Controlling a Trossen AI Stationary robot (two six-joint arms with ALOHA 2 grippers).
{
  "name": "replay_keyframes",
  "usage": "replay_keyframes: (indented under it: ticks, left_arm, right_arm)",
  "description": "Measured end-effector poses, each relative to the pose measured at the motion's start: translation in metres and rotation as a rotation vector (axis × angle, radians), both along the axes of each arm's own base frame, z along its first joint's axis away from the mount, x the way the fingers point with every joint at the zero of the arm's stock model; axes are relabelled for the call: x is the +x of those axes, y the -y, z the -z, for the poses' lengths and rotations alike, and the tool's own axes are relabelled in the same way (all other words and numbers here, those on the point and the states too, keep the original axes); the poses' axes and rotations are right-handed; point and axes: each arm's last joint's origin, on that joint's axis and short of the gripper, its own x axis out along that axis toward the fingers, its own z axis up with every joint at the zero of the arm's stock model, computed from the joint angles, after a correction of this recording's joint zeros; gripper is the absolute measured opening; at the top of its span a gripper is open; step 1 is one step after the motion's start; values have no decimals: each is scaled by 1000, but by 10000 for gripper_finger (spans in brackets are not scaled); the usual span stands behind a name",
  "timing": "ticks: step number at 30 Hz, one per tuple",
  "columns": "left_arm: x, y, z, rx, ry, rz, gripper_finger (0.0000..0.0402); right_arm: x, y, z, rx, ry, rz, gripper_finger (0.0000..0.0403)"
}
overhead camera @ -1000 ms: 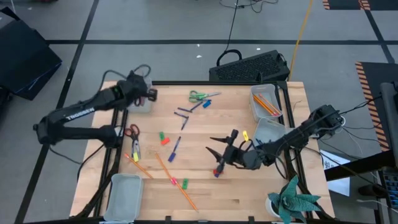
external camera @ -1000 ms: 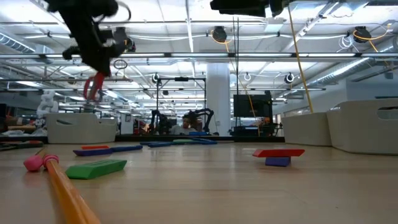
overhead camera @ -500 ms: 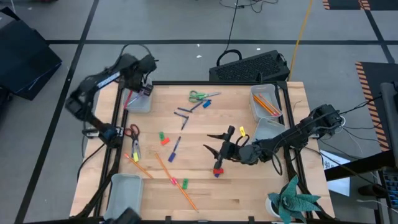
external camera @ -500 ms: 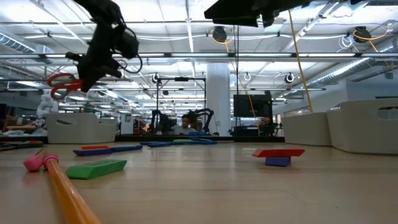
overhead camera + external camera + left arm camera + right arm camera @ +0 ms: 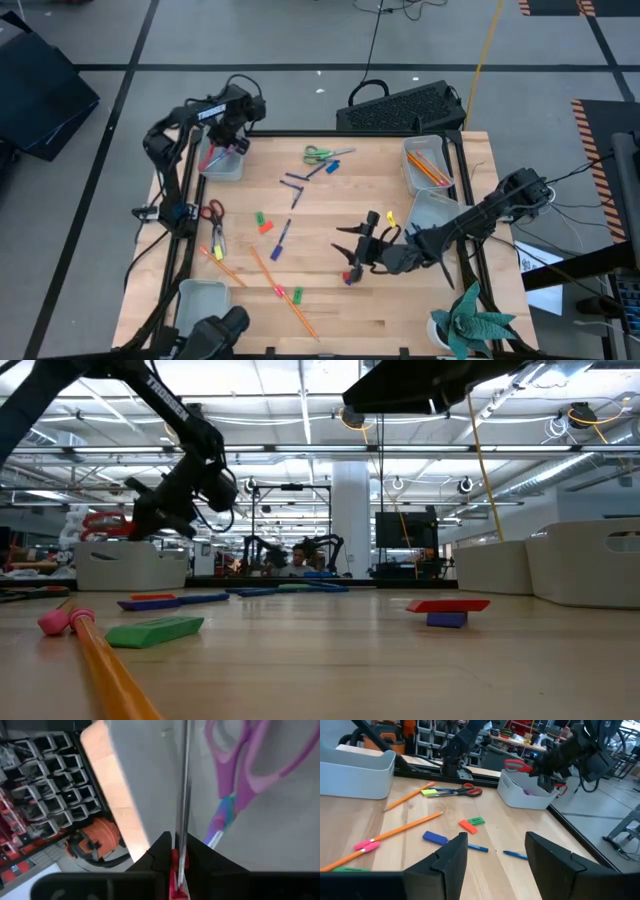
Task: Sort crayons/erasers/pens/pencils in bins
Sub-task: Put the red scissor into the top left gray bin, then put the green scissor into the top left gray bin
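My left gripper [image 5: 232,140] is over the far-left bin [image 5: 224,168], shut on red-handled scissors [image 5: 105,522]. Pink scissors [image 5: 240,775] lie inside that bin. My right gripper [image 5: 353,257] hovers open, right of the table's middle, high above a short red piece and a blue one [image 5: 348,275]. Orange pencils [image 5: 285,292], pens [image 5: 281,238] and green and red erasers [image 5: 262,222] lie scattered on the wood. The far-right bin [image 5: 410,165] holds pencils. Another bin [image 5: 436,212] stands nearer, and one more [image 5: 200,305] at the near left. My left gripper pinches the red-handled scissors between its two fingers by their flat sides; a red part [image 5: 173,869] sits between the fingers. The thin blade [image 5: 183,795] runs forward edge-on over the bin. The red loops [image 5: 517,766] stick out sideways, about level, clear of the bin.
Green-handled scissors [image 5: 322,154] lie near the far edge, and red-handled ones [image 5: 212,214] by the left rail. A yellow piece [image 5: 390,216] lies next to the right arm. A green paper plant [image 5: 470,320] stands at the near right corner and a black case beyond the far edge.
My left gripper has swung toward the table's far-left corner and gone down over the far-left bin, tipping as it went. The red-handled scissors, which hung down below it, now lie about level. My right gripper has stayed open over the red and blue pieces.
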Motion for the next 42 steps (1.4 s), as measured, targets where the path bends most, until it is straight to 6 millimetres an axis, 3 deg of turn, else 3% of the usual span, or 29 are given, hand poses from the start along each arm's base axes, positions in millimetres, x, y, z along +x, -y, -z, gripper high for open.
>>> replay_keyframes:
  ticks: [8, 15, 20, 23, 26, 31, 36, 42]
  left_arm:
    - [7, 5, 1, -23, -16, 53, 103]
    - [10, 27, -30, -12, 36, 115, 157]
    - [14, 70, -82, 117, 197, 234, 163]
    - [12, 110, -112, 276, 358, 344, 163]
    - [5, 153, -124, 414, 577, 472, 163]
    - [-9, 208, -112, 576, 982, 664, 163]
    - [-16, 235, -80, 655, 1260, 880, 163]
    - [-12, 245, -40, 730, 1370, 1064, 163]
  right_arm:
    - [0, 1, 0, -3, 1, 11, 192]
    - [12, 20, -6, -27, -72, 80, 192]
    - [29, 49, -26, -1, -209, 146, 192]
    - [38, 76, -32, 46, -257, 135, 192]
    - [50, 108, -28, 104, -293, 116, 192]
    - [85, 165, -23, 194, -414, 109, 192]
    - [112, 227, -16, 257, -552, 93, 192]
    - [94, 307, 7, 388, -565, 96, 192]
